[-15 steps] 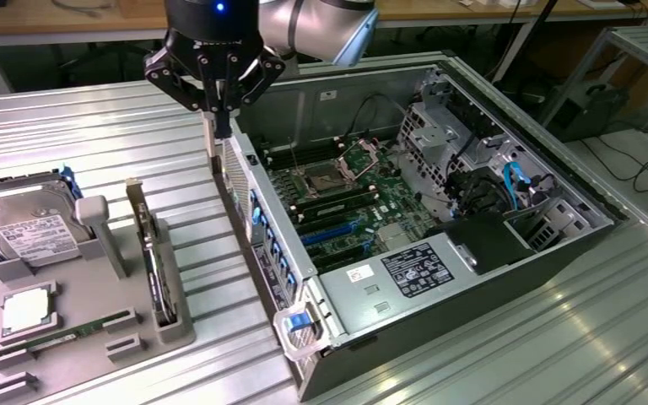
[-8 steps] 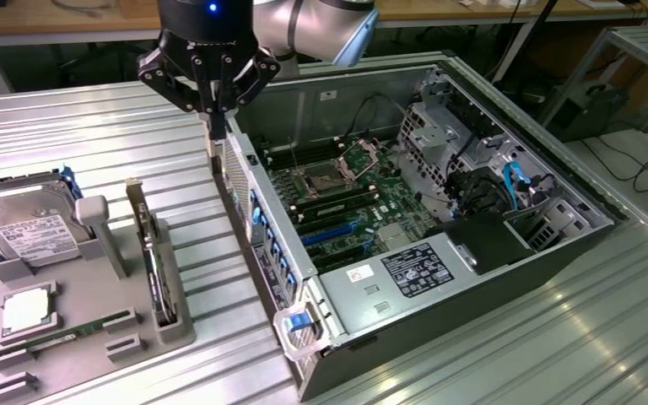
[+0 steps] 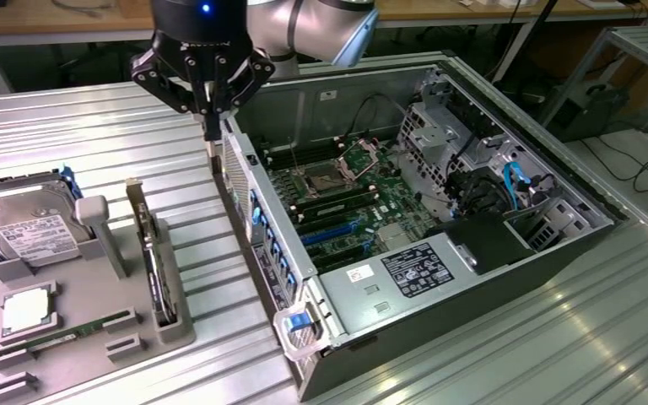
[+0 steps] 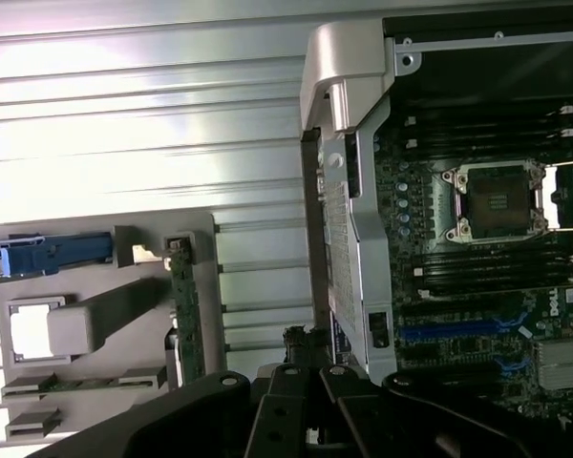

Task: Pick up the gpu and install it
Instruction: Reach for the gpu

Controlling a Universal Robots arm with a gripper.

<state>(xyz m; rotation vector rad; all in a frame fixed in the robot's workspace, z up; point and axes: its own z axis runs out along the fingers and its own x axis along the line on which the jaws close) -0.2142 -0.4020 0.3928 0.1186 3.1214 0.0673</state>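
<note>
The gpu (image 3: 151, 246) stands edge-on in a slot of the grey holder (image 3: 132, 291), a thin green card with a metal bracket at its far end. It also appears in the wrist view as a narrow green strip (image 4: 185, 320). My gripper (image 3: 210, 133) hangs by the far end of the left wall of the open computer case (image 3: 259, 221), up and toward the exterior view's right of the gpu. Its fingers are shut with nothing between them. In the wrist view the gripper (image 4: 304, 351) shows as dark linkages over the case wall.
The holder also carries a silver hard drive (image 3: 26, 224), a CPU (image 3: 28, 308) and a RAM stick (image 3: 71, 333). Inside the case lie the motherboard with its CPU socket (image 3: 330, 179) and blue card slots (image 3: 330, 232). Ribbed metal tabletop (image 3: 132, 126) surrounds everything.
</note>
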